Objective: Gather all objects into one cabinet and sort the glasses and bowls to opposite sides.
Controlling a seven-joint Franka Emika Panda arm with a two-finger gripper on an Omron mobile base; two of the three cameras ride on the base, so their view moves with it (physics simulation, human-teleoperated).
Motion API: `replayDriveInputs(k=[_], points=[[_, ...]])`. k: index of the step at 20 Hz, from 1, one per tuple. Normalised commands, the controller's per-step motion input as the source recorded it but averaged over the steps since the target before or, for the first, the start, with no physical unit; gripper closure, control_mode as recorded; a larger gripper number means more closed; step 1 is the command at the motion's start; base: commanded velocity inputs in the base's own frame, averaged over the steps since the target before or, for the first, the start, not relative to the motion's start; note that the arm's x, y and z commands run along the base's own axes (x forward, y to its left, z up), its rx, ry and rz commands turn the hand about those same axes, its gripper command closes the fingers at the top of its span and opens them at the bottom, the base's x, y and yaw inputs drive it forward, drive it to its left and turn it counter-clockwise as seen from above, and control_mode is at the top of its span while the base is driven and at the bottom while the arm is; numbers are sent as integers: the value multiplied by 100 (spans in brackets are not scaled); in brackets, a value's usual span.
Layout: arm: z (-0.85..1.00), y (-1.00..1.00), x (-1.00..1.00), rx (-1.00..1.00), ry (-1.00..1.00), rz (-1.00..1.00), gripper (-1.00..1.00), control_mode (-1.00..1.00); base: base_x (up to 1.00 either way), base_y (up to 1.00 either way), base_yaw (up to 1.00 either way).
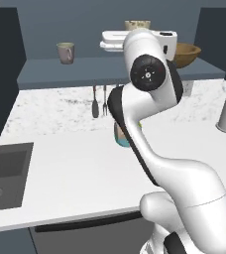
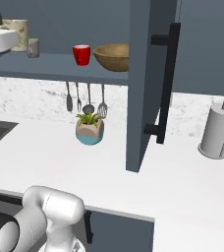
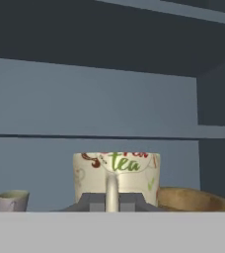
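- Cream patterned mug [image 3: 116, 179] sits right in front of the hand camera with its handle turned toward the lens and "tea" lettered across its side; in the left base view its rim shows above the arm's white upper link, at the middle of the open cabinet's shelf [image 1: 60, 72].
- Gripper [image 3: 112, 203] is clenched on that handle, its two dark tips pressed against either side of it; pinching the thin handle rather than the wide body is, I judge, the only grip such narrow jaws allow.
- Whether the mug rests on the shelf or hangs just above it, I cannot tell.
- Taupe mug [image 1: 65, 52] stands well off toward the shelf's left end; the red cup [image 2: 81, 54] and the wide wooden bowl [image 2: 112, 57] stand close together at the right end, cup left of bowl; the cups look meant for one side and the bowl for the other, so the held mug probably belongs leftward.
- Small teal-and-peach vessel [image 2: 90, 130], with a green plant in it, stands on the counter below, not yet gathered.
- Cabinet door [image 2: 143, 83] hangs open edge-on with its black bar handle [image 2: 165, 83] facing right, leaving the shelf reachable.
- White counter [image 2: 182, 182] carries a grey paper-towel holder [image 2: 218, 130] at the right and a dark sink [image 1: 3, 173] at the left; utensils [image 2: 87, 98] hang against the speckled backsplash under the shelf.
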Motion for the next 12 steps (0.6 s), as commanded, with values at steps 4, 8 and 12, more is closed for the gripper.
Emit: replayDriveInputs(k=[4, 8, 12], points=[[0, 1, 33, -1, 3, -1, 100, -100, 0, 0, 0], [-25, 18, 6, -11, 7, 2, 100, -100, 0, 0, 0], [-59, 16, -2, -18, 16, 0, 100, -100, 0, 0, 0]])
